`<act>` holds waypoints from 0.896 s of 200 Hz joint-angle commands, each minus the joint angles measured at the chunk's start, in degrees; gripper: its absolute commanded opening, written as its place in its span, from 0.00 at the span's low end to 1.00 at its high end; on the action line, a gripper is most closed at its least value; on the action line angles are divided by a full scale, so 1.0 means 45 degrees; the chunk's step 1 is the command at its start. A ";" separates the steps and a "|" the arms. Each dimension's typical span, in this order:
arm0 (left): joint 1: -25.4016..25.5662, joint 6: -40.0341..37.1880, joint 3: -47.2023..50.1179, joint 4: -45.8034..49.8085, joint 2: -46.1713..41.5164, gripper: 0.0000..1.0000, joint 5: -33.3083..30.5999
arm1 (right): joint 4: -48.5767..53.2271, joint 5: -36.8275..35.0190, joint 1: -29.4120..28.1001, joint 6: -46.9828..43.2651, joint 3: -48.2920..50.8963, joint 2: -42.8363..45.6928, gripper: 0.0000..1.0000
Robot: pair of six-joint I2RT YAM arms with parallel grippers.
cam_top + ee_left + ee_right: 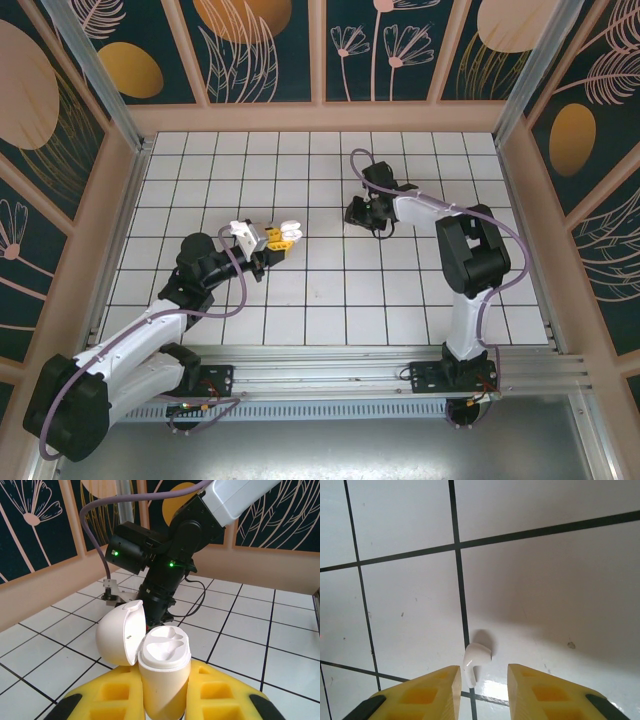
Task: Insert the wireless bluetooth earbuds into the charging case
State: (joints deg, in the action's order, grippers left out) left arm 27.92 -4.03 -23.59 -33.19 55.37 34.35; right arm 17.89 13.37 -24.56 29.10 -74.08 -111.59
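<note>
Nearest us, our left fingers [112,697] are clenched on the white charging case [162,672], which stands upright between them with its lid [120,637] swung open to one side, showing two moulded sockets. Farther across the tiled worktop [405,600], our right fingers [432,692] stand parted above one white earbud [476,656], which lies on a tile beside a dark grout line, between the two tips and not gripped.

No legible text or markings
</note>
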 commanded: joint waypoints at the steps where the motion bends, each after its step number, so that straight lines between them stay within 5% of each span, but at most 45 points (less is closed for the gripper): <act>1: 0.0026 0.0122 0.0125 -0.0183 -0.0106 0.00 0.0005 | -0.0331 0.0169 0.0046 0.0176 -0.0076 -0.0413 0.30; 179: 0.0029 0.0116 0.0169 -0.0085 -0.0215 0.00 -0.0053 | -0.0064 -0.0039 -0.0426 -0.0224 -0.0517 -0.0782 0.30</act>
State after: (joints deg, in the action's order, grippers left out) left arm 27.92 -4.03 -23.55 -33.17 55.37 34.15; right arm 17.34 13.50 -26.00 28.88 -75.53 -115.59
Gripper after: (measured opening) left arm 0.151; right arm 0.298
